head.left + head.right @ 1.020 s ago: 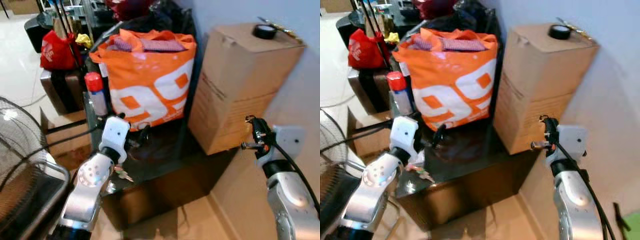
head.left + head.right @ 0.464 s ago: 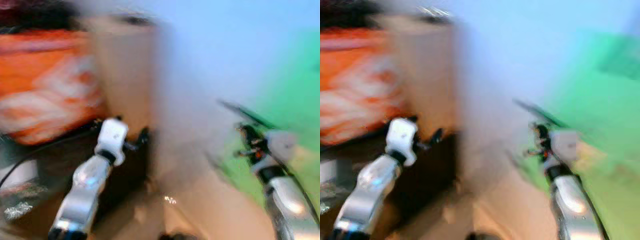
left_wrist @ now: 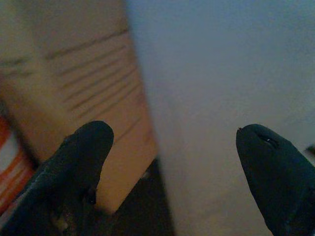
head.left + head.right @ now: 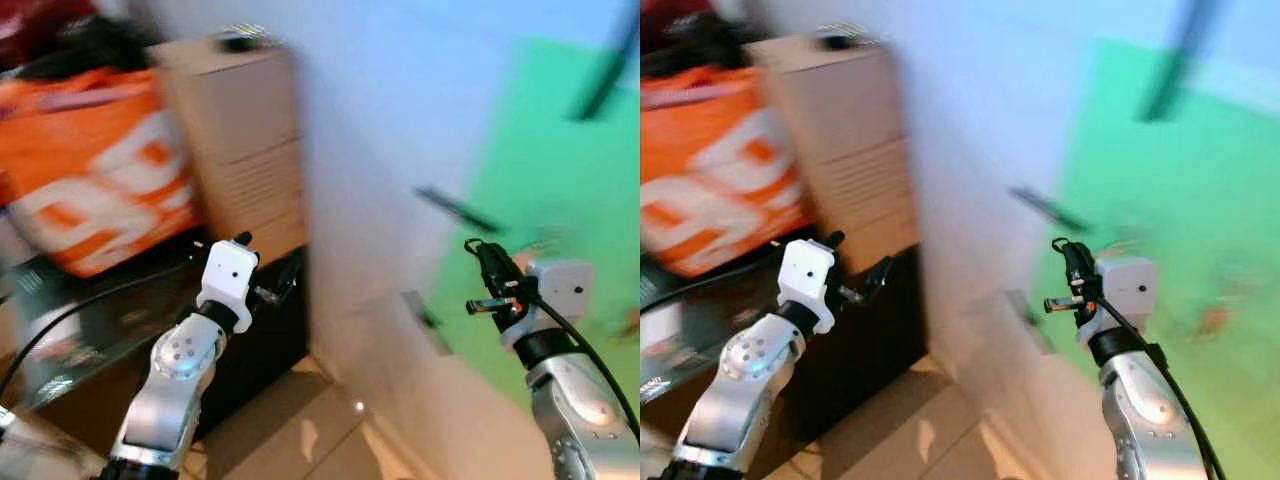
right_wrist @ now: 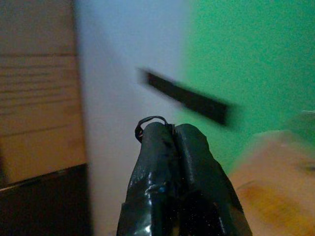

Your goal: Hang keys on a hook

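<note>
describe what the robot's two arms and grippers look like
Both arms are silver metal tubes with rounded joints, each ending in a white boxy wrist block. A black cable runs along each. The left gripper and right gripper have long, glossy black fingers with rounded tips.

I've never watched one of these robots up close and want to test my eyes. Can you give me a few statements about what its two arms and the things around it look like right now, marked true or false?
1. The left gripper has its two black fingers spread wide apart. True.
2. The right gripper has its fingers pressed together, with a thin wire ring at their tip. True.
3. The tall brown cardboard box stands on the robot's right. False: it is on its left, beside the orange and white bag.
4. The left gripper holds the orange bag. False: nothing sits between its fingers.
5. A bright green surface lies behind the right gripper. True.
</note>
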Motion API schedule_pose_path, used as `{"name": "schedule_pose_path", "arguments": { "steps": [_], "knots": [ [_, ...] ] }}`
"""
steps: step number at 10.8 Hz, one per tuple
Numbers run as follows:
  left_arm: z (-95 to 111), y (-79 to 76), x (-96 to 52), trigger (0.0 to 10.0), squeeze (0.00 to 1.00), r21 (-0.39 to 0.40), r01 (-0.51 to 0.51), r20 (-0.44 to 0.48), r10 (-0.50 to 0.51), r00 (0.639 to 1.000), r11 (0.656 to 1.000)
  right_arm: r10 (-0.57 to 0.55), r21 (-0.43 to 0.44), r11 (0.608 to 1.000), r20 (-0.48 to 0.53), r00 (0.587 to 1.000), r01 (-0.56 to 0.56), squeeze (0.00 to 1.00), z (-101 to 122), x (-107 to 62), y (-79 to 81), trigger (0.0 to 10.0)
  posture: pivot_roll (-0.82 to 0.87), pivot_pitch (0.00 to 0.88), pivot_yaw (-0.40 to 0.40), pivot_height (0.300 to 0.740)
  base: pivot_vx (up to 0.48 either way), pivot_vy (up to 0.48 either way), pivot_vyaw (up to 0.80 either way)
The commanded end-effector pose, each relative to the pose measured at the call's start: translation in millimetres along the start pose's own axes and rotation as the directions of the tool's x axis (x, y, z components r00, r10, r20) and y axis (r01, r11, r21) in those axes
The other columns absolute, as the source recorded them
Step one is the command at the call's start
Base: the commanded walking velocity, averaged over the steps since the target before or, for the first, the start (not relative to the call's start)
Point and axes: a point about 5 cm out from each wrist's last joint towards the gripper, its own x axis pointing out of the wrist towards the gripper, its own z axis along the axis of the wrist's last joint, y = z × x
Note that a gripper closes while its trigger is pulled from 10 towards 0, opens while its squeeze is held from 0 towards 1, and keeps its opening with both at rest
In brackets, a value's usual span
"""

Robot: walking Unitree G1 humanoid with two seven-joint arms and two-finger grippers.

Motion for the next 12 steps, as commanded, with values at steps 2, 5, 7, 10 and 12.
{"name": "schedule_pose_path", "arguments": {
  "steps": [2, 5, 7, 10, 12],
  "knots": [
    [3, 4.0, 1.1, 10.0, 0.00, 0.020, -0.009, 0.004, 0.009, 1.000, 1.000, 0.004, 0.000, 1.000, 0.014, 1.000, -0.004, 0.00, 3, 0.0, -0.6, 10.0, -0.09, 0.000, -0.004, 0.740, 0.000, 0.000, 0.00],
    [1, 2.2, 1.0, 10.0, 0.00, 0.040, 0.033, -0.004, -0.032, 0.999, 0.999, 0.038, -0.020, 0.999, -0.040, 0.998, -0.039, 0.00, -8, -8.4, 1.6, 10.0, -0.09, 0.000, -0.004, 0.740, 0.000, 0.000, -0.53],
    [1, -1.4, -0.9, 10.0, 0.00, 0.053, 0.084, -0.006, -0.084, 0.996, 0.995, 0.049, -0.020, 0.999, -0.060, 0.997, -0.050, 0.00, -8, -11.3, -2.7, 10.0, -0.10, 0.000, 0.002, 0.740, 0.000, 0.000, -0.80],
    [-1, -6.4, -0.9, 10.0, 0.00, 0.058, 0.136, -0.015, -0.135, 0.991, 0.989, 0.111, -0.014, 0.994, -0.053, 0.992, -0.112, 0.00, -5, -21.6, -3.0, 10.0, -0.11, 0.000, 0.014, 0.740, 0.000, 0.000, -0.80],
    [0, -5.9, -0.5, 10.0, 0.00, 0.054, 0.142, -0.014, -0.142, 0.990, 0.988, 0.149, -0.017, 0.989, -0.036, 0.988, -0.149, 0.00, -2, -24.1, -2.5, 10.0, -0.11, 0.000, 0.018, 0.740, 0.000, 0.000, -0.79]
  ]
}}
